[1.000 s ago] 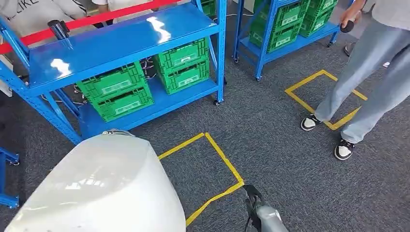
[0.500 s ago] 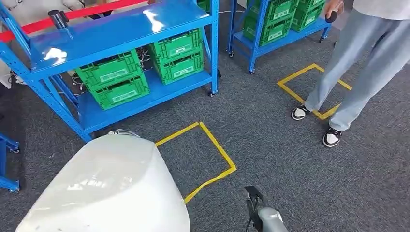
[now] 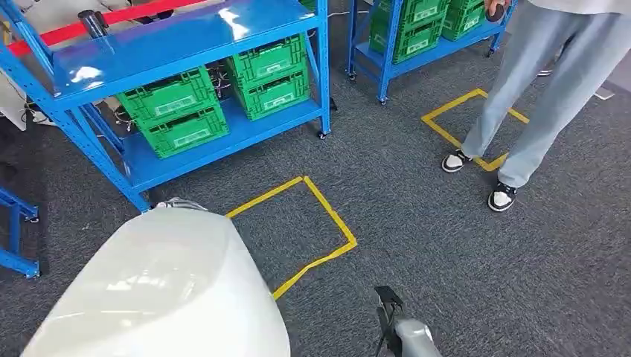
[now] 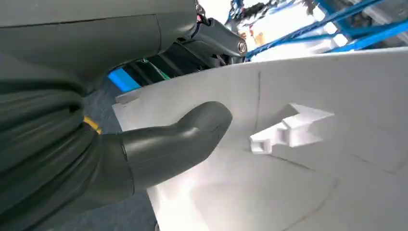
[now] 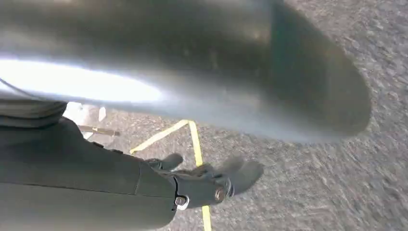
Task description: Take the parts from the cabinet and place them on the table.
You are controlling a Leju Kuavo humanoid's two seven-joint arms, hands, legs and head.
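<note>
Left wrist view shows the left hand point(image 4: 144, 149) with its thick thumb pressed flat on a big white part point(image 4: 308, 159), which it holds against the robot's front; the darker fingers lie behind the panel's edge. From the head, this white part point(image 3: 160, 286) sits low on the left side. The right hand point(image 5: 192, 185) hangs over the grey carpet point(image 3: 446, 245), fingers held out and holding nothing. Beyond both hands is a yellow tape square point(image 3: 298, 230), then the blue cabinet point(image 3: 186, 44) with green crates point(image 3: 175, 111). Farther right, a person point(image 3: 536, 82) stands on a second tape square point(image 3: 465, 123).
</note>
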